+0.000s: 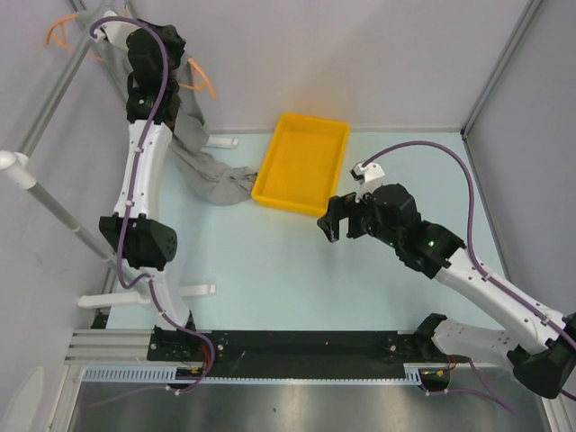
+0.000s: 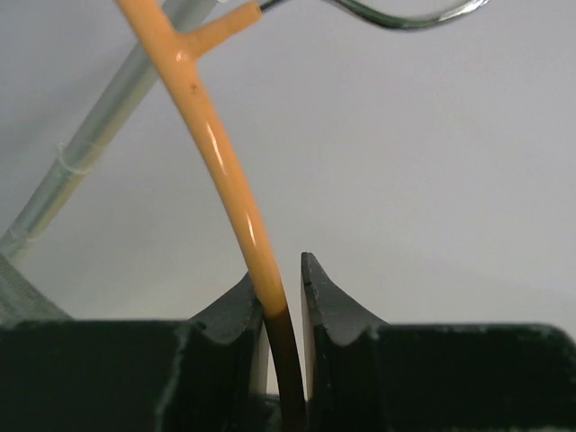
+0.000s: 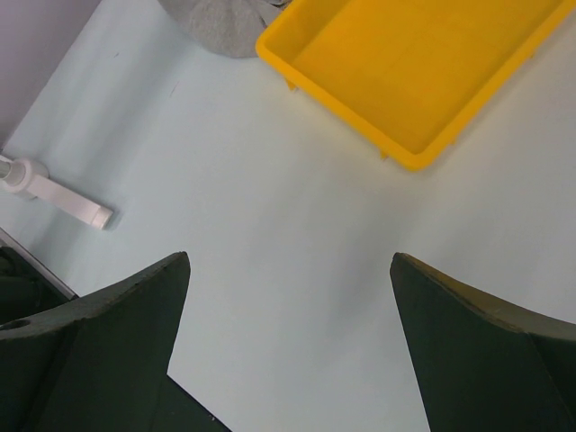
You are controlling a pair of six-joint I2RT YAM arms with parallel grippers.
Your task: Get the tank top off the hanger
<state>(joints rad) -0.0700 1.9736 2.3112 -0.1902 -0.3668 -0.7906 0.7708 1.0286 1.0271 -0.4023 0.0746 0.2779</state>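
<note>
From above, the tank top (image 1: pixel 193 153) is a soft heather-grey cloth that hangs from the far left corner and slopes down to the pale tabletop (image 1: pixel 270 270). Its lower end lies crumpled in loose folds just beside the near left corner of a yellow tray (image 1: pixel 263 187). Thin orange pieces of the hanger (image 1: pixel 198 81) curve out on either side of the cloth near the top. The left arm (image 1: pixel 144 162) reaches up to that spot, and its own body hides the gripper in this view. The right gripper (image 1: pixel 337 220) hovers over bare tabletop near the tray's front edge, its black fingers spread wide and holding nothing. The left wrist view shows the left gripper (image 2: pixel 281 270) clenched on the hanger (image 2: pixel 220 171). This is a smooth, glossy orange plastic rod that bends up from between the two dark pointed fingers. It reaches a short stub where the silver wire hook (image 2: pixel 405 18) begins. A grey metal rack pole (image 2: pixel 99 135) slants behind it, and a strip of grey fabric shows at the lower left edge. In the right wrist view the right gripper (image 3: pixel 288 261) is released, its matte black fingers well apart over the tabletop (image 3: pixel 270 207). The tray (image 3: pixel 423 63) is hard, shiny plastic with a rolled rim, and the speckled hem of the tank top (image 3: pixel 211 22) rests just beside its corner. A white rack foot (image 3: pixel 54 193) lies at the left.
</note>
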